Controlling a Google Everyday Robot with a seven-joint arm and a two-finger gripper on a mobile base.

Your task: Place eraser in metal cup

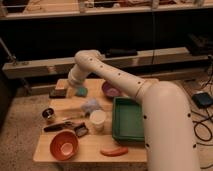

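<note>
Hovering over far-left table (pixel 98 146) corner, pincer (pixel 64 89) pressed together; metal cup (pixel 48 114) at left edge.

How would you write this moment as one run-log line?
gripper: shut, at far-left corner of table, beside dark block | metal cup: near left edge, apart from gripper | step: placing not yet done

You see a wood table (pixel 91 146) on a gray floor (pixel 20 127). A long pale shelf (pixel 42 65) runs behind it, with dark above.
</note>
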